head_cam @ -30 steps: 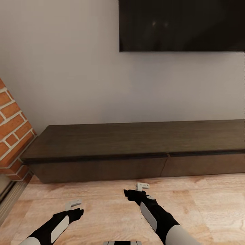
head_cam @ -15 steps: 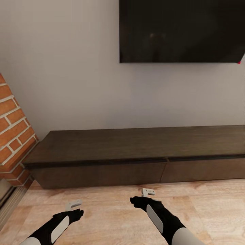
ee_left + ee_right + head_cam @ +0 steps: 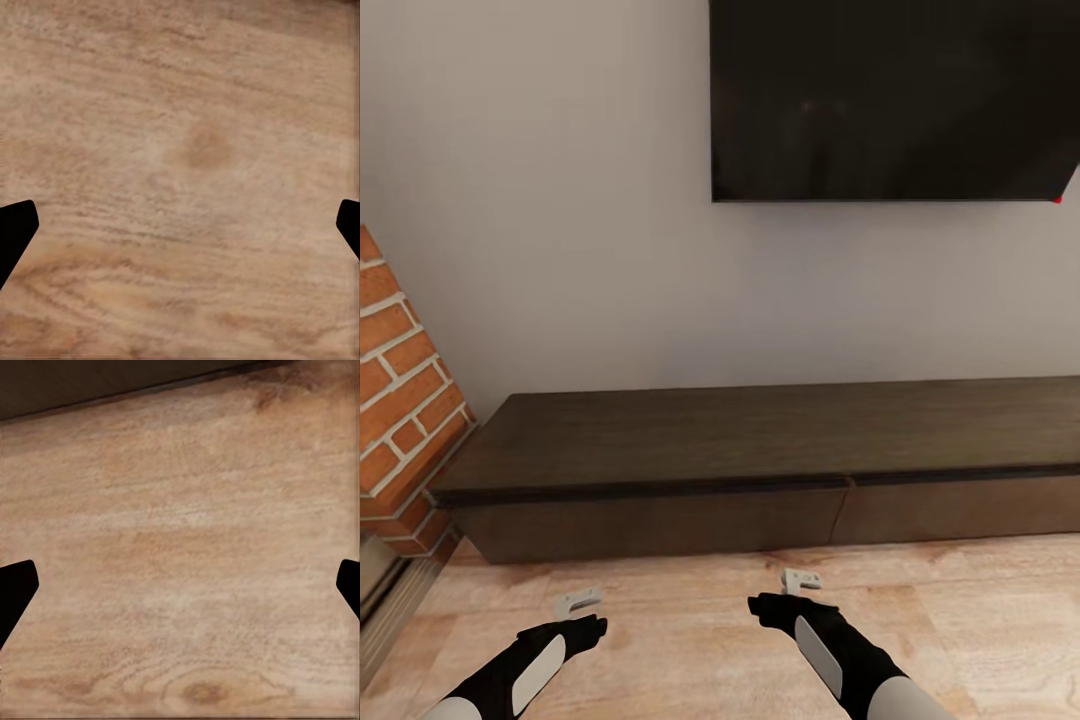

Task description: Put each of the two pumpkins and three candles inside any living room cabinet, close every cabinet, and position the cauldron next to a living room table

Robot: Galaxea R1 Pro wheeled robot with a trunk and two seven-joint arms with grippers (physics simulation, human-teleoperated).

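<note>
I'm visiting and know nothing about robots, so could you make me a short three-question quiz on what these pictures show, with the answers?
1. True or false: the drawer fronts of the cabinet are shut.
2. Which is right? A: the left gripper holds a pumpkin. B: both the left gripper and the right gripper are open and hold nothing. C: a candle stands on the cabinet's top.
3. Fill in: the dark screen hangs on the wall ____ the cabinet.

Key: 1 true. 2 B: in both wrist views the fingertips stand wide apart over bare wooden floor. 3 above.
</note>
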